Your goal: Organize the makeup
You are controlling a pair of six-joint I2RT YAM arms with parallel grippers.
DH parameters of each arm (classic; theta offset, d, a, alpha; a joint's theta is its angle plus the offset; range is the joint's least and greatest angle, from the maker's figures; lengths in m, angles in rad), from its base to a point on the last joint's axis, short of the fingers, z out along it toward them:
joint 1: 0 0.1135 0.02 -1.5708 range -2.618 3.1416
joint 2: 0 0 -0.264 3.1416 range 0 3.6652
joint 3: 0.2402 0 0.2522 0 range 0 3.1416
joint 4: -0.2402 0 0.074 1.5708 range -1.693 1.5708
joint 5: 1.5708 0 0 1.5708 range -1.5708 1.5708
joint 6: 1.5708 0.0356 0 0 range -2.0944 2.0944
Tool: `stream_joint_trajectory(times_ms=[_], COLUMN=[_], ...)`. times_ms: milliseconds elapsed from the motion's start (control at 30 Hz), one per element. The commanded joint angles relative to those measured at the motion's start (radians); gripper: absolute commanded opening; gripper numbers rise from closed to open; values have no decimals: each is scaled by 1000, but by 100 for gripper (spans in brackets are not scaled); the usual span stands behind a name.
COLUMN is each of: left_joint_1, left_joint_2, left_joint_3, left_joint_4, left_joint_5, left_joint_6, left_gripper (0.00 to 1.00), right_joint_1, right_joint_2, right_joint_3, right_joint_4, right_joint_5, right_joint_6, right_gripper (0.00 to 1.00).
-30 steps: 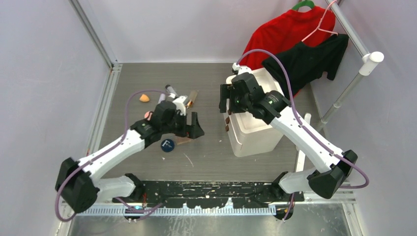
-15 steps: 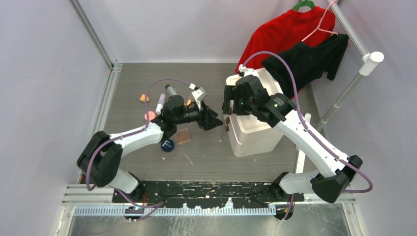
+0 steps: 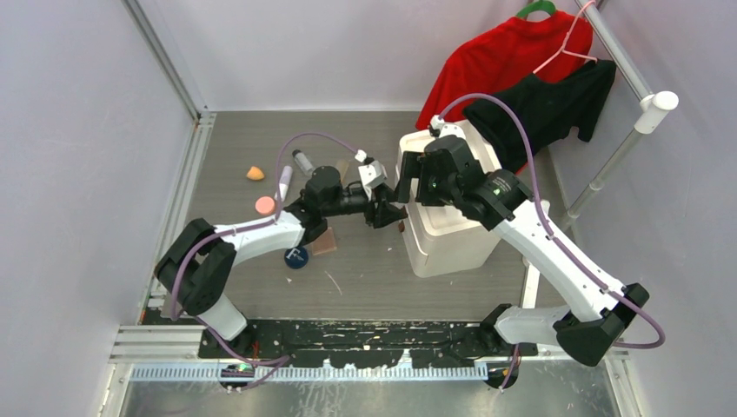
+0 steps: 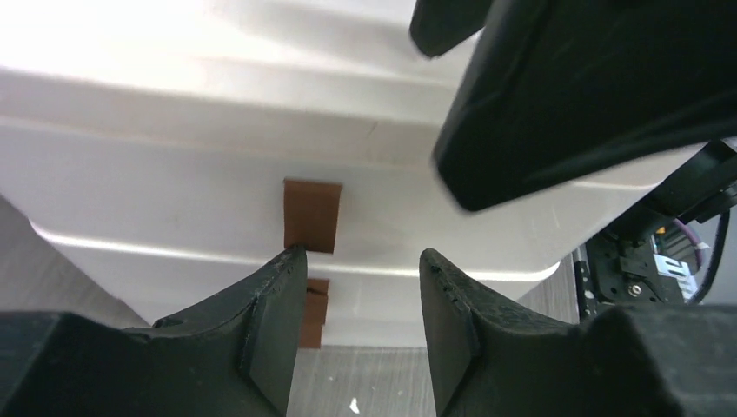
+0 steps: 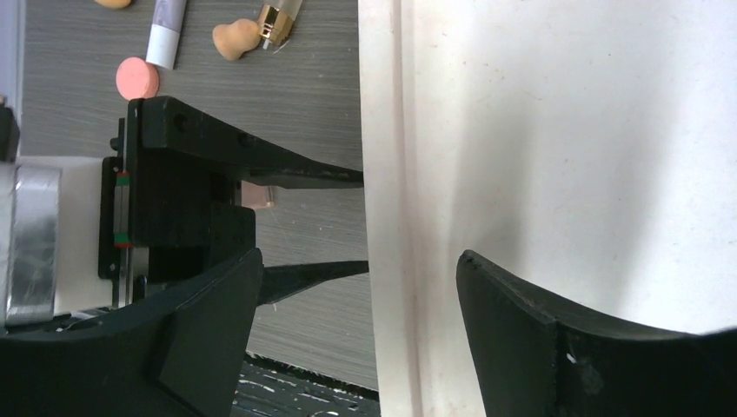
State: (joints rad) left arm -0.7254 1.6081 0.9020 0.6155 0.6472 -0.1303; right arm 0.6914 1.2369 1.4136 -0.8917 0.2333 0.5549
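A white lidded box (image 3: 452, 234) stands right of centre with a brown latch (image 4: 312, 215) on its left side. My left gripper (image 3: 387, 213) is open and empty, its fingertips (image 4: 291, 261) right at the latch. My right gripper (image 3: 408, 182) is open and straddles the box's left rim (image 5: 387, 217). The makeup lies on the floor to the left: orange sponge (image 3: 255, 173), pink sponge (image 3: 264, 206), white tube (image 3: 284, 182), clear vial (image 3: 303, 162), gold-brown bottle (image 3: 343, 167), navy compact (image 3: 296, 257), brown palette (image 3: 324, 242), partly under the left arm.
Red and black clothes (image 3: 521, 78) hang on a rack (image 3: 647, 104) at the back right, touching the box's far corner. Grey walls close in the left and back. A tan sponge (image 5: 236, 38) lies beside the bottle (image 5: 280, 13).
My left arm has stretched to the right, away from the makeup, until its open gripper reaches the box's latch. My right gripper has shifted slightly right over the box's rim.
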Motion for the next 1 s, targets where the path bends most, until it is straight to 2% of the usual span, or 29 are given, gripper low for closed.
stream_joint_trajectory(times_ms=[0,133,333,500,667,800,967], left_joint_1=[-13,-14,-14,-14,-14,-13,-14], left_joint_2=[-14,-10,-2,4,15,28,39], left_joint_3=[61,56,89,94,102,102,97], left_joint_4=[20,30,-28,-31,-28,-8,13], left_joint_5=[-43,-49,-34,-72,-83,-115,-145], left_joint_6=[100,133,166,168,156,132,118], left_gripper=[51,50,34,44,46,46,37], right_joint_1=[-5,-4,-5,-4,-4,-4,-4], right_joint_2=[-18,-29,-29,-31,-30,-31,-35], right_joint_3=[1,-3,-9,-6,-6,-7,-12], right_joint_4=[19,19,20,27,28,28,28], right_joint_5=[-12,-10,-13,-22,-27,-28,-22], right_joint_6=[17,21,25,28,31,33,36], right_gripper=[87,87,87,87,87,87,86])
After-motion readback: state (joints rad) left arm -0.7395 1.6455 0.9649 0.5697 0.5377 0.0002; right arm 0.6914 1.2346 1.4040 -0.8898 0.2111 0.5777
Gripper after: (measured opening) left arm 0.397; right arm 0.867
